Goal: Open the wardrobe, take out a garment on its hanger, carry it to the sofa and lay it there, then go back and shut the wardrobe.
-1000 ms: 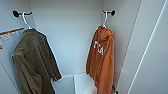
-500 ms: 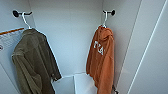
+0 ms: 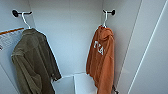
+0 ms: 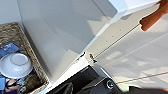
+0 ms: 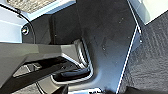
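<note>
**A:** Your garment (image 3: 102,60) is the orange hoodie, hanging inside the open wardrobe (image 3: 67,37) on the right of its back panel, well apart from the olive jacket (image 3: 32,62) on the left.

**B:** How will it handle?

**A:** Soft and limp, I'd judge, and light. Grab the cloth and it will sag or slide off. Take the hanger (image 3: 105,18) instead: thin, stiff, white, its curve over the dark peg (image 3: 110,12). You'd lift it clear of that peg.

**B:** What can't you make out?

**A:** The hanger's shoulders are buried under the hood, the hem runs off the head view, and the lettering is too blurred to read. An orange sleeve end shows in the left wrist view. As for the jaws, I cannot tell for either arm whether they stand apart or together.
</note>
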### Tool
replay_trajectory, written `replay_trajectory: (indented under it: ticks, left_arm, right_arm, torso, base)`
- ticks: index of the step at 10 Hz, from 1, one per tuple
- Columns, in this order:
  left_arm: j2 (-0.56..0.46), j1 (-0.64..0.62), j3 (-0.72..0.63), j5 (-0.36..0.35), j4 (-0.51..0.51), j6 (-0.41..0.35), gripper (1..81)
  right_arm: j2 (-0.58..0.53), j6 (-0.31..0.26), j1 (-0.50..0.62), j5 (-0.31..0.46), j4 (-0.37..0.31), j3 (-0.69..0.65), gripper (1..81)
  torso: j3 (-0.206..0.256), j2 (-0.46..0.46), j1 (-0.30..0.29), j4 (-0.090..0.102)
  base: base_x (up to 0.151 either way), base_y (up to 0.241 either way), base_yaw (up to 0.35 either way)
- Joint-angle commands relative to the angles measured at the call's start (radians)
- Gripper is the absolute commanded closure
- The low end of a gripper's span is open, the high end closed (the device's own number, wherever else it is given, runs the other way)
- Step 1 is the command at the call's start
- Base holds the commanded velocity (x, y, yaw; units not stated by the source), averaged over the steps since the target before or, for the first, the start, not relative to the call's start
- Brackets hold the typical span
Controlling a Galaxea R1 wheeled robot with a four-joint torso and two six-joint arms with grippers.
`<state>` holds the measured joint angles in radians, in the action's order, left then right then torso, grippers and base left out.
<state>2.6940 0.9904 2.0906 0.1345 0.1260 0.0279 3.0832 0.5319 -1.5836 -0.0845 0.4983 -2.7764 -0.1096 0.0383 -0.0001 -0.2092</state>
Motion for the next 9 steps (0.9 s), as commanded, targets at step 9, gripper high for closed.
replay_trajectory:
  ticks: [9]
  left_arm:
    - [0.006, -0.612, -0.142, 0.289, -0.032, 0.228, 1.0]
  right_arm:
    - [0.002, -0.001, 0.050, 0.054, 0.008, 0.005, 1.0]
  torso:
    - [-0.001, -0.001, 0.001, 0.000]
  base:
    - [0.000, 0.000, 0.000]
